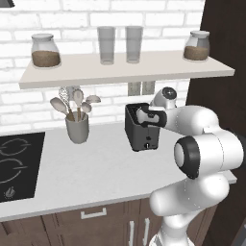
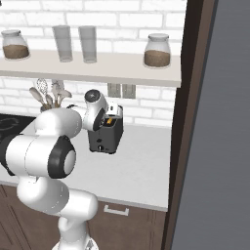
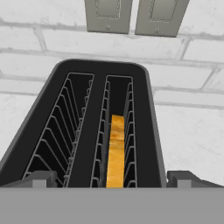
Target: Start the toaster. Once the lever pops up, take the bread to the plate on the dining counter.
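The dark toaster [image 1: 142,133] [image 2: 104,137] stands on the white counter by the brick wall. My gripper [image 1: 144,116] [image 2: 109,114] hovers right over its top. In the hand view I look down into the toaster's slotted top [image 3: 96,72]: the left slot is empty, and the golden-tan bread [image 3: 116,151] sits on edge, low in the right slot. My gripper [image 3: 111,179] is open, one fingertip [image 3: 41,179] at each bottom corner, wider apart than both slots, holding nothing. The plate and the dining counter are out of view.
A grey utensil cup [image 1: 77,128] stands left of the toaster, a black cooktop [image 1: 17,163] further left. A shelf [image 1: 125,72] with jars and glasses hangs above. Wall outlets [image 3: 131,15] sit behind the toaster. A tall dark panel [image 2: 215,122] bounds the right side.
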